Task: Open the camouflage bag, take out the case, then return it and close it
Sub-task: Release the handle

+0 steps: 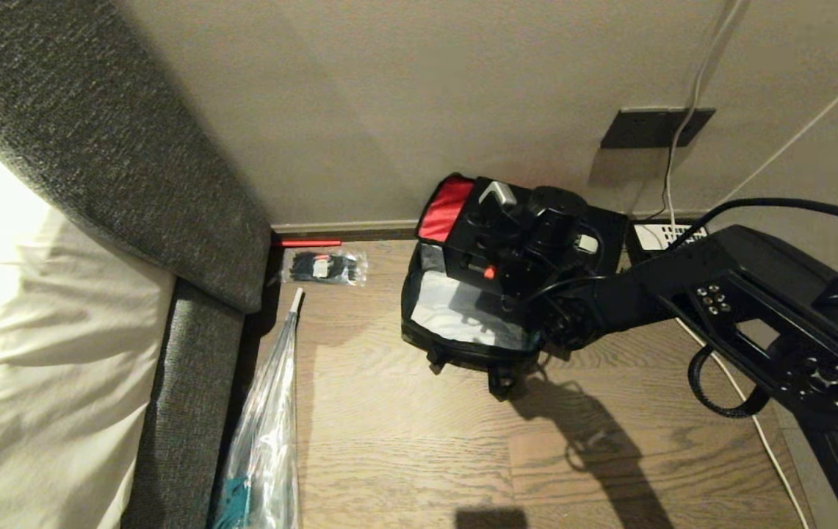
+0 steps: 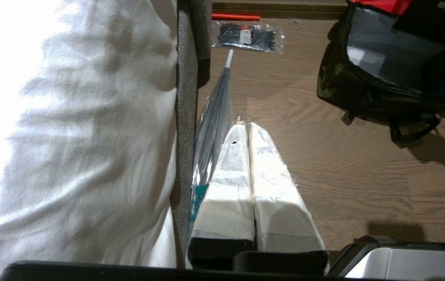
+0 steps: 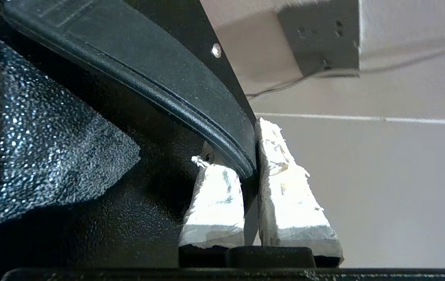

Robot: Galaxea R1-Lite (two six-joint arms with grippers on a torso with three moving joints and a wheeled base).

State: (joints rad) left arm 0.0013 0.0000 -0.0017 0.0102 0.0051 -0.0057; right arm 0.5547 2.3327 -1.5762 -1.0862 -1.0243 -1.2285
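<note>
Where right jaws pinch: case (image 3: 191, 97) handle.

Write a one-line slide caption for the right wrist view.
Right gripper shut on the case handle, wall socket behind.

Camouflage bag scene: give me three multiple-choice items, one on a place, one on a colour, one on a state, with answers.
1. Where is the camouflage bag?
A. on the bed
B. on the wooden floor by the wall
C. on a shelf

2. What colour is the bag's lining?
A. red
B. yellow
C. white

3. What is the right gripper doing?
A. hanging open
B. shut on nothing
C. shut on the case

B: floorboards lie under it.
A: the raised flap shows red.
C: its fingers pinch the case's black handle.
</note>
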